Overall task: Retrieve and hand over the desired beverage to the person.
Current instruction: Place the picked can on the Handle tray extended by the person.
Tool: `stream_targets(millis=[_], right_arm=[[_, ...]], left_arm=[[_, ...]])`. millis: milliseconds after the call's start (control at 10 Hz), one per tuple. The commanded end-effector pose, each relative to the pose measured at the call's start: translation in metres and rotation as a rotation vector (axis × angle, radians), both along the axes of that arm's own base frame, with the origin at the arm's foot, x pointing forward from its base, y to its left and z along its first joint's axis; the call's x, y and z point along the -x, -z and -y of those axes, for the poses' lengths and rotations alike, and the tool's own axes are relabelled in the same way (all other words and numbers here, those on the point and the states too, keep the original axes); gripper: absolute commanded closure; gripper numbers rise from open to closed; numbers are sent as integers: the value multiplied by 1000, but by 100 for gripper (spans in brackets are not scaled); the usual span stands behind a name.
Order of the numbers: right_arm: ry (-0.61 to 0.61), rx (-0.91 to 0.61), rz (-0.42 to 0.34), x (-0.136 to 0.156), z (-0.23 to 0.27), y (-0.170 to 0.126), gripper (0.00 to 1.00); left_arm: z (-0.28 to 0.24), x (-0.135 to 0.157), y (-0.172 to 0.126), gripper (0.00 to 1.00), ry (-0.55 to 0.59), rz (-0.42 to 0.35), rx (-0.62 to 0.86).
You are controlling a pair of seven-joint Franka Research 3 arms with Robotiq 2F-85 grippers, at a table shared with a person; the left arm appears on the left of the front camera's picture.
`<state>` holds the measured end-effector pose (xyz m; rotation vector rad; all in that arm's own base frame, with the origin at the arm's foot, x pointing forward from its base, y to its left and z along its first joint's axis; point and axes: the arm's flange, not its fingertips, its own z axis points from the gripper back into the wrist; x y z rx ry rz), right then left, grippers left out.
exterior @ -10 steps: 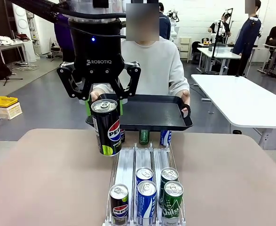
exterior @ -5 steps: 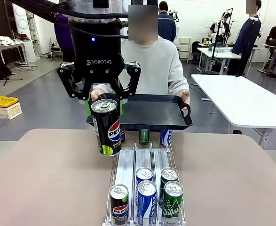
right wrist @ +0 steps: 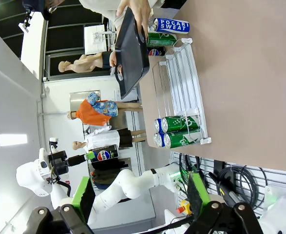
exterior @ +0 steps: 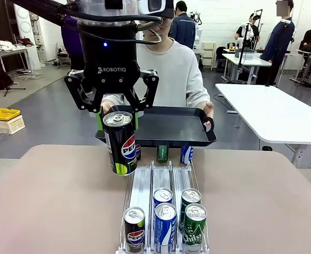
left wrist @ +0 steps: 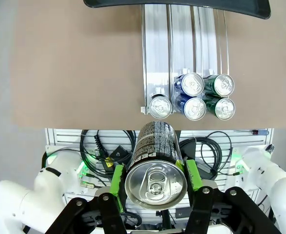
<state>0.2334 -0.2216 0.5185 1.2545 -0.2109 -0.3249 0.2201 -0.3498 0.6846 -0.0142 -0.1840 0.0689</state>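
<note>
Black left tool [exterior: 118, 119], vertical over the table [exterior: 54, 201], around a Pepsi can [exterior: 121, 151]

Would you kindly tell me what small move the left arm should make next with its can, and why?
Probably carry the black Pepsi can forward to the black tray. The left gripper is shut on the can and holds it in the air near the robot-side end of the rack, while the person holds the tray out at the table's far side, ready to receive it.
</note>
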Motion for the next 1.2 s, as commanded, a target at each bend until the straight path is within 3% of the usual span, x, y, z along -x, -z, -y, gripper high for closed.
stream_targets(millis=[0, 900, 1000, 1100], right_arm=[[-3, -19, 20, -1, -1, 0, 0], [-3, -19, 20, -1, -1, 0, 0], [-3, -19, 20, -1, -1, 0, 0], [-3, -19, 20, -1, -1, 0, 0]], left_arm=[[-3, 2, -3, 61, -1, 6, 5], [-3, 2, -3, 61, -1, 6, 5], [0, 0, 0, 41, 0, 0, 0], [8, -2, 6, 41, 0, 54, -35]])
